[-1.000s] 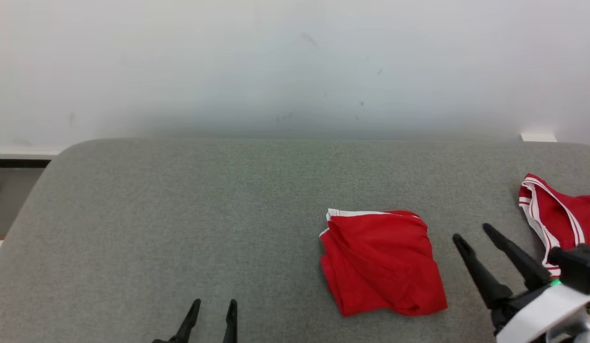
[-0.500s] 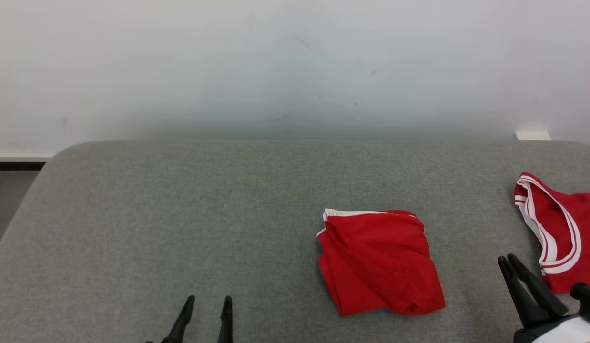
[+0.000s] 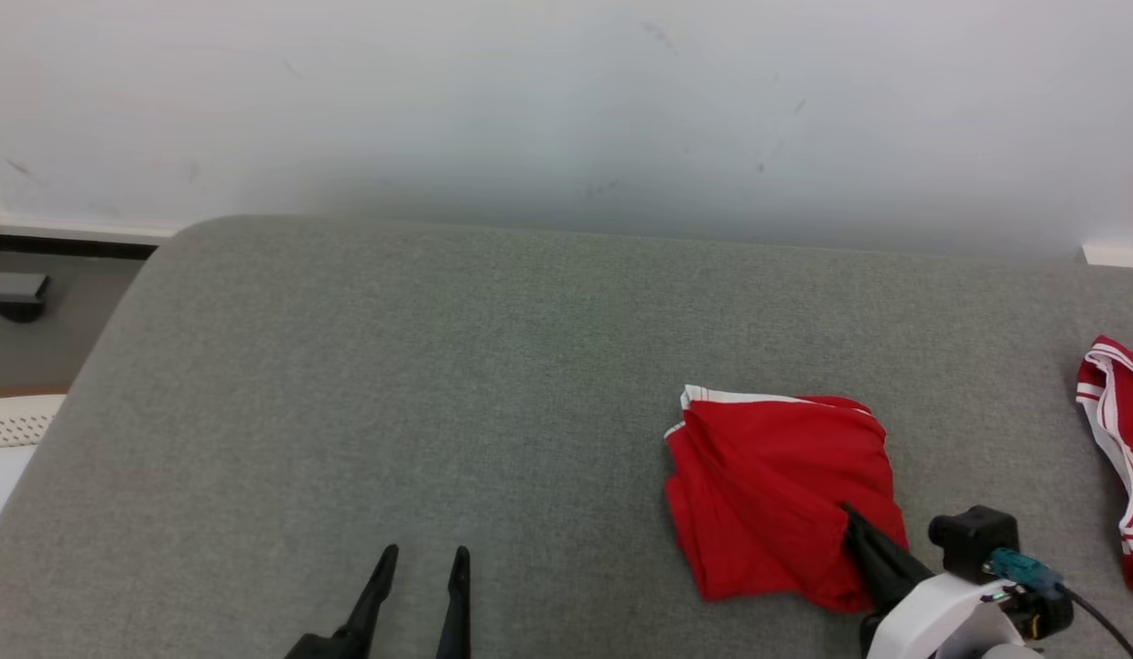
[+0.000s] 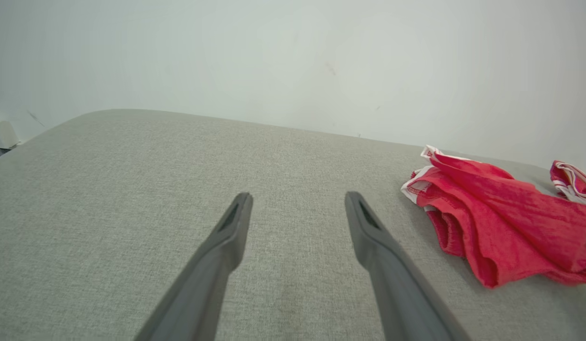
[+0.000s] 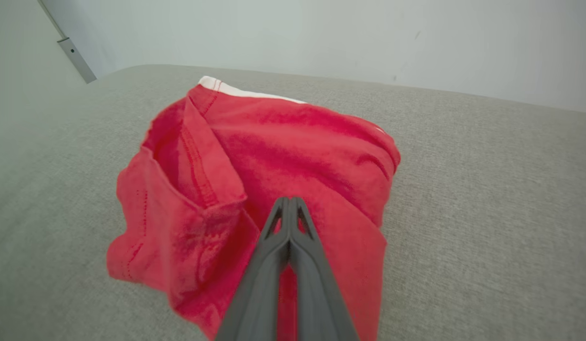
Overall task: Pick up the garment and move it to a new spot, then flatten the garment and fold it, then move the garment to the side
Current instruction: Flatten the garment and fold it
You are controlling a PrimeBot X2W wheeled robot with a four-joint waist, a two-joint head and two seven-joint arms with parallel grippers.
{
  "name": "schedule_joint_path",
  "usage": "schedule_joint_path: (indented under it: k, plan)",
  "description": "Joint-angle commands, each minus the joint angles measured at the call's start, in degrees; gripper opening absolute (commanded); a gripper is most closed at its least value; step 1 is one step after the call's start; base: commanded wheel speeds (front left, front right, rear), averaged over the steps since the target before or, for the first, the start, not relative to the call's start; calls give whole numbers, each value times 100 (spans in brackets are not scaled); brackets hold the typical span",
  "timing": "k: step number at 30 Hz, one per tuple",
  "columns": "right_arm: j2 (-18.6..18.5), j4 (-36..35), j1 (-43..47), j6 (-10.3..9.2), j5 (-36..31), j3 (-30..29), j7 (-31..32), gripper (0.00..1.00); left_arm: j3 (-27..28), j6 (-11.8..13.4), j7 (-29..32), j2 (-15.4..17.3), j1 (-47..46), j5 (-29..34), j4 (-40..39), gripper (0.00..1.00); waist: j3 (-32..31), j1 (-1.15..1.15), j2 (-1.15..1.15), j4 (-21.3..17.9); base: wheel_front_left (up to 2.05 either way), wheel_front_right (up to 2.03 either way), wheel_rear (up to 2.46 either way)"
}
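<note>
The garment (image 3: 777,494) is a folded red cloth with a white trim, lying on the grey padded surface (image 3: 438,366) right of the middle. My right gripper (image 3: 848,513) is shut, its fingers pressed together with nothing between them. Its tips lie over the garment's near right part. In the right wrist view the shut right gripper (image 5: 288,201) points across the garment (image 5: 283,142). My left gripper (image 3: 425,554) stands open near the front edge, well left of the cloth. In the left wrist view the left gripper (image 4: 297,196) is empty, with the garment (image 4: 501,218) off to its right.
A second red garment with white stripes (image 3: 1116,430) lies at the right edge of the surface, and it also shows as a red striped garment (image 4: 570,177) in the left wrist view. A pale wall (image 3: 566,110) rises behind the surface. Floor (image 3: 36,320) shows past the left edge.
My right gripper has shut on nothing and swung left from beside the striped garment onto the folded one. The head camera has shifted, so the whole picture moved. The left gripper stays open.
</note>
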Motion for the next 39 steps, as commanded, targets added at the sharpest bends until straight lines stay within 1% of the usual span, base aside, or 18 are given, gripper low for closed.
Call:
schedule_joint_path:
  k: [1, 5, 9, 15, 18, 22, 23, 24, 25, 26, 27, 30, 33, 35, 39]
  plan:
    - [75, 125, -97, -13, 72, 75, -44, 0, 14, 19, 2, 20, -32, -30, 17, 100, 2, 0, 0, 51, 0, 0, 0]
    - [323, 447, -328, -13, 144, 565, -114, 0, 68, 8, 2, 19, -30, 1, 55, 100, -40, 0, 0, 110, 0, 0, 0]
    - [481, 514, -423, -13, 253, 1159, -128, 0, 105, 8, 2, 20, -10, -7, 63, 100, -109, 0, 0, 130, 0, 0, 0]
    - [536, 525, -418, -13, 495, 1903, -97, 0, 137, 6, 2, 19, 78, -52, 86, 100, -253, 0, 0, 48, 0, 0, 0]
    - [460, 450, -393, -13, 597, 2019, -289, 0, 169, -11, 2, 19, 100, -44, 91, 100, -330, 0, 0, -11, 0, 0, 0]
    - [233, 341, -278, -13, 571, 1820, -611, 0, 240, -33, 2, 19, 143, -23, 58, 100, -414, 0, 0, -116, 0, 0, 0]
    - [161, 297, -245, -13, 514, 1743, -674, 13, 267, -41, 2, 19, 155, -9, 54, 100, -431, 0, 0, -152, 0, 0, 0]
    - [66, 217, -222, -13, 420, 1609, -742, 38, 291, -39, 2, 19, 161, 6, 50, 100, -449, 0, 0, -188, 0, 0, 0]
    - [-22, 151, -184, -13, 315, 1403, -785, 71, 310, -50, 2, 19, 175, 16, 46, 100, -466, 0, 0, -224, 0, 0, 0]
    - [-91, 96, -91, -13, 254, 1205, -800, 100, 321, -66, 2, 19, 192, 30, 53, 100, -483, 0, 0, -258, 0, 0, 0]
    - [-136, 11, 39, -13, 169, 940, -820, 100, 325, -89, 2, 19, 215, 34, 64, 100, -503, 0, 0, -288, 0, 0, 0]
    - [-247, -528, 447, -13, -221, -32, -814, 100, 367, -135, 2, 20, 306, 47, 93, 100, -562, 0, 0, -405, 0, 0, 0]
    - [-247, -1026, 1041, -13, -641, -921, -816, 100, 419, -210, 2, 20, 377, 92, 136, 100, -617, 0, 0, -509, 0, 0, 0]
    - [-248, -1259, 1360, -13, -873, -1377, -818, 100, 460, -229, 2, 19, 423, 115, 152, 100, -652, 0, 0, -572, 0, 0, 0]
    - [-163, -1576, 1880, -13, -1139, -1980, -818, 100, 564, -225, 2, 20, 559, 112, 142, 100, -717, 0, 0, -673, 0, 0, 0]
